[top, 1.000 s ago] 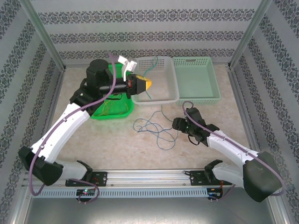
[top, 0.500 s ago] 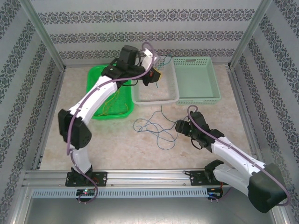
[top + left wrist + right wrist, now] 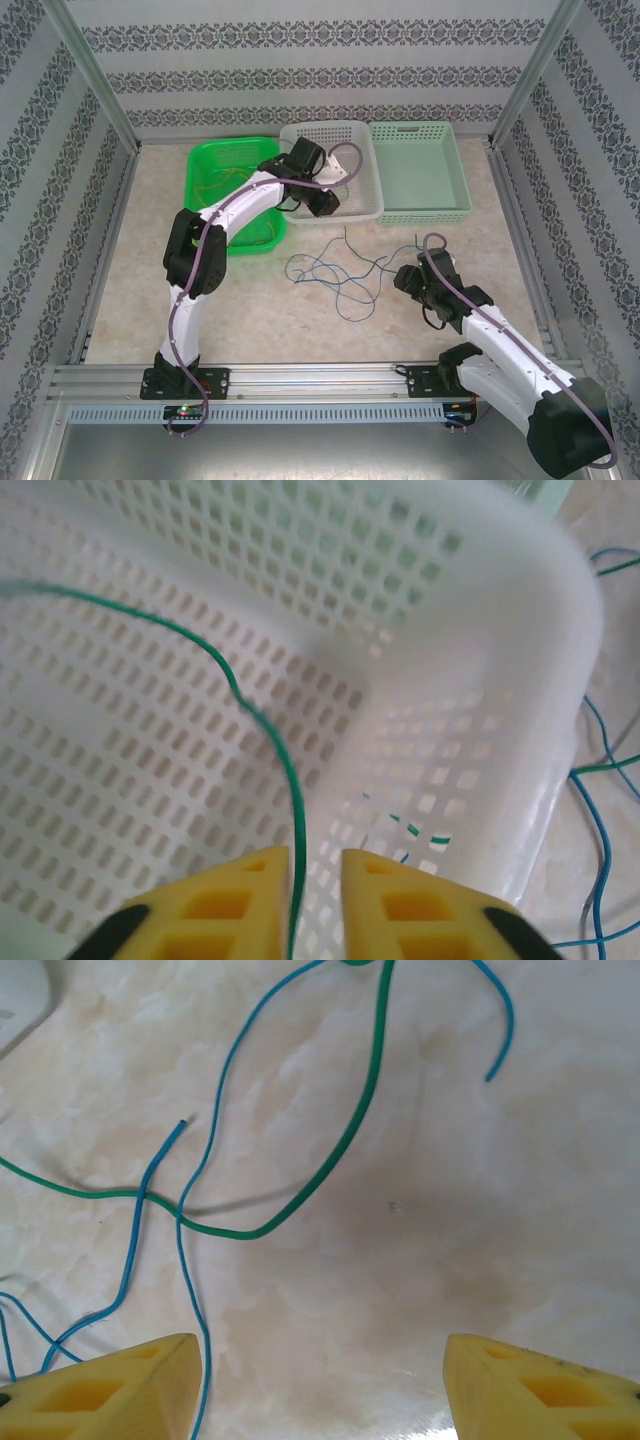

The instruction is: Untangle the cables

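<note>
From above, the left hand [image 3: 326,203] is down inside the white perforated plastic basket [image 3: 360,150], which stands between a bright green plastic basket [image 3: 205,165] and a pale mint plastic basket [image 3: 420,170]. Just in front of the white basket, a loose tangle of thin blue and green cables [image 3: 335,275] lies on the beige marbled worktop [image 3: 250,300]. The right hand [image 3: 405,280] sits at its right edge.

At the left wrist, the yellow fingers [image 3: 250,880] stand nearly together. A thin green cable [image 3: 270,740] crosses the basket floor and runs into the narrow gap, but I cannot tell whether it is clamped.

At the right wrist, the hand is spread wide and empty above the worktop, where a green strand [image 3: 340,1150] crosses a blue strand [image 3: 190,1260].

The step looks like laying a freed green cable in the white basket. Next the left hand should let go and lift clear without dragging. The right should take one blue strand near a free end.
</note>
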`<state>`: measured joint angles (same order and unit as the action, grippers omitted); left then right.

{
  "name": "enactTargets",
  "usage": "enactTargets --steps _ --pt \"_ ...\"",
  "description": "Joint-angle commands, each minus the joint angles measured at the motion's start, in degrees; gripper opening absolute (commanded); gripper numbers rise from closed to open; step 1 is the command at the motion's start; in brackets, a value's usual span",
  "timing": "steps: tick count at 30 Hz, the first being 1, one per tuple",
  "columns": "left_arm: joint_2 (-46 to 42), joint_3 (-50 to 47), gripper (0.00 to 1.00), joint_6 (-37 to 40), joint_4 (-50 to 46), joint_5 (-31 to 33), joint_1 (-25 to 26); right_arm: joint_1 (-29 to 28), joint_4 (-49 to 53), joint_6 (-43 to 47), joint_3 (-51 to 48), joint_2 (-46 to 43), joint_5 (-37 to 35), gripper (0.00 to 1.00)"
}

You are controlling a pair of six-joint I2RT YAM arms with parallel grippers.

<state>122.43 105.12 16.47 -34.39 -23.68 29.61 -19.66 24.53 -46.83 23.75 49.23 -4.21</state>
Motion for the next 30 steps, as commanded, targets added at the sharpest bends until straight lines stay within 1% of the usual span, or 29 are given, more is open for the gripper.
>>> enactTargets --steps 1,5,8,10,12,13,14,16,17,18,19,24,30 --pt "-2.35 -2.86 0.30 0.59 2.94 3.29 0.45 1.42 2.82 -1.14 2.46 1.33 -0.36 0.66" --pt "-4.27 -5.09 0.33 0.52 5.98 4.27 0.43 3.68 0.21 -1.80 1.62 4.77 1.32 0.65" --pt "-3.88 -4.06 0.33 0.19 6.09 5.98 0.45 4.19 -3.43 -1.87 1.35 6.83 2.19 0.65" --pt "-3.42 -3.17 0.42 -0.68 6.09 7.83 0.45 4.39 -4.48 -1.94 2.04 8.20 1.88 0.65" --pt "-3.66 -2.61 0.43 -1.64 5.66 8.20 0.44 4.60 -5.24 -1.60 2.87 9.39 2.03 0.64" --pt "-4.27 -2.76 0.46 -2.10 5.76 7.53 0.48 4.69 -5.60 -1.39 3.26 10.05 2.02 0.65" --pt "-5.18 -3.31 0.53 -2.58 6.18 6.70 0.52 4.79 -5.87 -1.34 3.70 10.55 2.02 0.64" --pt "-7.84 -5.15 0.71 -3.88 7.96 5.15 0.53 4.87 -6.08 -0.90 4.61 12.01 1.95 0.65" --pt "-9.22 -6.01 0.79 -4.50 8.85 4.73 0.47 4.91 -6.19 -0.74 4.96 12.57 1.89 0.65" --pt "-10.87 -7.10 0.90 -5.45 9.96 4.24 0.51 4.95 -6.27 -0.70 5.23 13.32 1.82 0.64" --pt "-12.49 -8.26 1.00 -6.19 11.04 3.65 0.50 5.14 -6.43 -0.65 5.39 14.02 1.66 0.64" --pt "-20.48 -14.32 1.00 -10.11 16.59 1.16 0.50 6.24 -7.78 -0.22 5.34 17.04 1.48 0.58" --pt "-27.69 -23.20 1.00 -15.54 23.98 -2.33 0.50 7.71 -11.27 0.95 5.08 19.81 2.08 0.56"
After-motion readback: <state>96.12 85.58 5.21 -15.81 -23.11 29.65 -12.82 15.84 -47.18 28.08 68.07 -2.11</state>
